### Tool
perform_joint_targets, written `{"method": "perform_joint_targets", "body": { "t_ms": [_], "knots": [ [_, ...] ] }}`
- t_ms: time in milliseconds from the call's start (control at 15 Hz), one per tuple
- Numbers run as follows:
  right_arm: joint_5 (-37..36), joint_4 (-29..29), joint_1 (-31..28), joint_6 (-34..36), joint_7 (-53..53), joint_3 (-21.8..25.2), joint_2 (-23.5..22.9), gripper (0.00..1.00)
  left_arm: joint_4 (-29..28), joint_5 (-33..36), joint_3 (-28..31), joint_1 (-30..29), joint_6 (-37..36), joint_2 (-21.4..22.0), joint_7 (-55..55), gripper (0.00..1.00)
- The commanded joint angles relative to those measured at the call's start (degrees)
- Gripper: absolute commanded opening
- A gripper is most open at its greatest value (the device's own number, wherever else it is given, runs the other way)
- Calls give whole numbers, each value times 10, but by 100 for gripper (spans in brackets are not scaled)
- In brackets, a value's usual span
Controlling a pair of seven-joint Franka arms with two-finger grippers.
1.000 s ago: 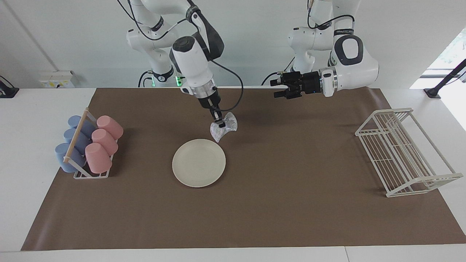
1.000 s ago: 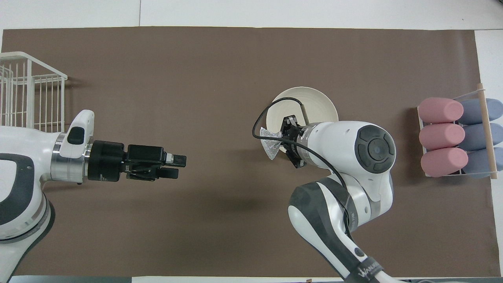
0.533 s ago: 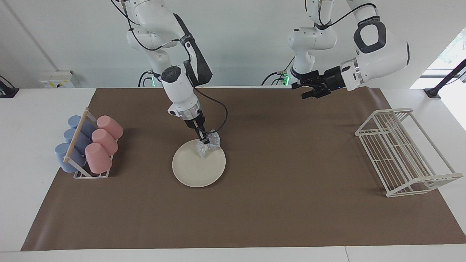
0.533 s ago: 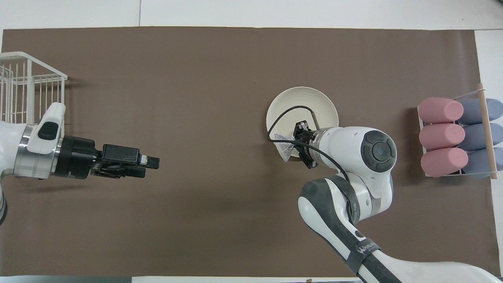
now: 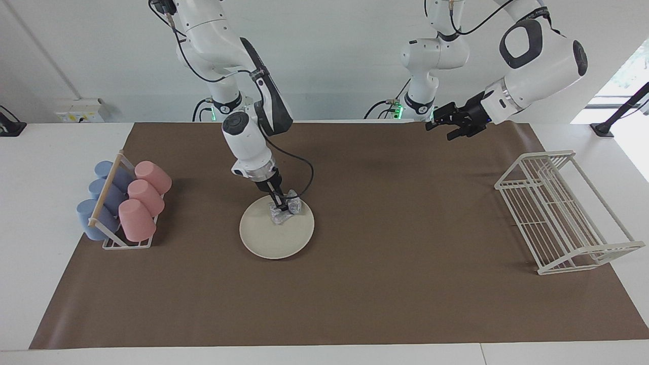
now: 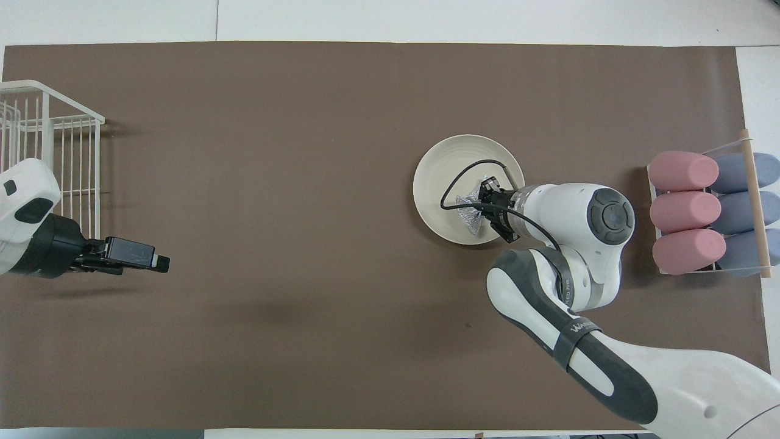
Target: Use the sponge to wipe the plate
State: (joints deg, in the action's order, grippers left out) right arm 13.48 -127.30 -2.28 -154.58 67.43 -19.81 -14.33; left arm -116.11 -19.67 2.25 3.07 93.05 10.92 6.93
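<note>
The cream plate (image 5: 276, 239) lies on the brown mat (image 5: 385, 284) near the middle of the table; it also shows in the overhead view (image 6: 442, 167). My right gripper (image 5: 280, 205) points down and is shut on the silvery mesh sponge (image 5: 286, 211), which rests on the part of the plate nearer to the robots. From overhead the right gripper (image 6: 485, 204) and the sponge (image 6: 469, 207) sit over the plate. My left gripper (image 5: 453, 124) hangs in the air over the mat's edge near its own base, away from the plate; it also shows in the overhead view (image 6: 131, 262).
A rack of pink and blue cups (image 5: 121, 203) stands at the right arm's end of the table, also in the overhead view (image 6: 707, 213). A white wire dish rack (image 5: 563, 213) stands at the left arm's end, also in the overhead view (image 6: 49, 146).
My right gripper has come down with the sponge from beside the plate onto the plate. My left arm has drawn back toward its own end of the table.
</note>
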Motion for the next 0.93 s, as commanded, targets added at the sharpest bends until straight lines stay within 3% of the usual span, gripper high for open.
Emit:
{"method": "perform_joint_targets", "body": {
  "t_ms": [0,267,600,867],
  "knots": [
    [1,11,-26,-19,-54,-4,-45,0,3,22,-5,-6,10,1,1,100],
    [9,13,-11,-30,-30,-7,-51,0,3,23,-5,-7,11,1,-4,100],
    [9,13,65,-71,108,-7,-61,0,3,27,-5,-8,17,1,-4,100],
    [9,15,54,-71,78,-5,-62,0,3,29,-5,-9,23,1,-6,100]
  ]
}}
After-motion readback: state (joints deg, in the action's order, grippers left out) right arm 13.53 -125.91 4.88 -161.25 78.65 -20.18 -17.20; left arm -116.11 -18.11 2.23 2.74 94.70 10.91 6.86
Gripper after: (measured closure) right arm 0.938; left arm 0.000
